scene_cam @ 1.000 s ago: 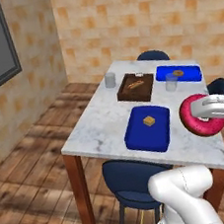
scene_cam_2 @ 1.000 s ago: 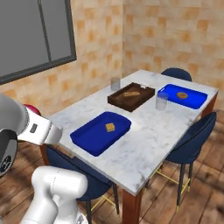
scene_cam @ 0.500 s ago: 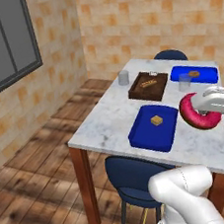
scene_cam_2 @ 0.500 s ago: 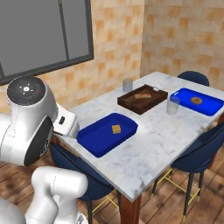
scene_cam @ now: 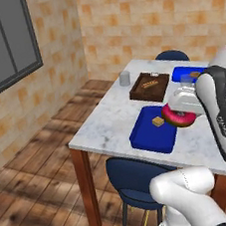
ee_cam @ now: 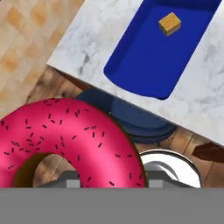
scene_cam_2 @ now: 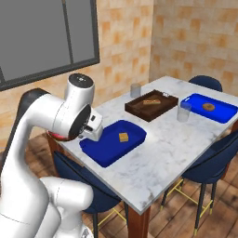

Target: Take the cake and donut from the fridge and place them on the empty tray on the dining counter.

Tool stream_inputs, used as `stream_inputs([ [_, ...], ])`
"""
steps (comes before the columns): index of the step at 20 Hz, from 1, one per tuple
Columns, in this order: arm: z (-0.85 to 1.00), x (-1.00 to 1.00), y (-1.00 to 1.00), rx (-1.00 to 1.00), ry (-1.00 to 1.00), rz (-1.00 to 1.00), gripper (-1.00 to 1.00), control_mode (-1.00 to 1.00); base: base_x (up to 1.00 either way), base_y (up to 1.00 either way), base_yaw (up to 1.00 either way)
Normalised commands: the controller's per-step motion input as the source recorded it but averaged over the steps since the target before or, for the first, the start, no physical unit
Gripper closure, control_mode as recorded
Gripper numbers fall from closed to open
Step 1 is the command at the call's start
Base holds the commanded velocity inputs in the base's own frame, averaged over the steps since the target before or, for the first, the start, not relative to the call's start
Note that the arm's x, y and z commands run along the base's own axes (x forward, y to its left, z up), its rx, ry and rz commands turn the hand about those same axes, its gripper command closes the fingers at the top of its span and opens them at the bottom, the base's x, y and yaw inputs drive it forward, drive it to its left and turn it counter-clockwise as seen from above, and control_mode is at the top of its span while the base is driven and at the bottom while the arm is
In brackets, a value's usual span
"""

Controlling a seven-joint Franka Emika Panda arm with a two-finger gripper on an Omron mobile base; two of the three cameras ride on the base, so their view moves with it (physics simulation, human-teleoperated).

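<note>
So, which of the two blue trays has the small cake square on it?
The nearer blue tray, at the table's end beside the gripper; the cake lies in it. The far tray holds a round brown food.

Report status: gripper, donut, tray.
Gripper shut on donut, held up short of the counter's near edge. Cake already in tray. Nothing blocking the tray.
</note>
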Motion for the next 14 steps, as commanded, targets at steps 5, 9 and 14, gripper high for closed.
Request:
stream_inputs([
  [5, -0.73, 1.0, -0.03, 0.0, 0.23, 0.0, 1.0, -1.0, 0.0, 0.0, 0.0],
  [9, -0.54, 0.76, -0.11, 0.0, 0.09, 0.0, 1.0, -1.0, 0.0, 0.0, 0.0],
  [14, -0.47, 0.41, -0.19, 0.0, 0.0, 0.0, 1.0, -1.0, 0.0, 0.0, 0.0],
])
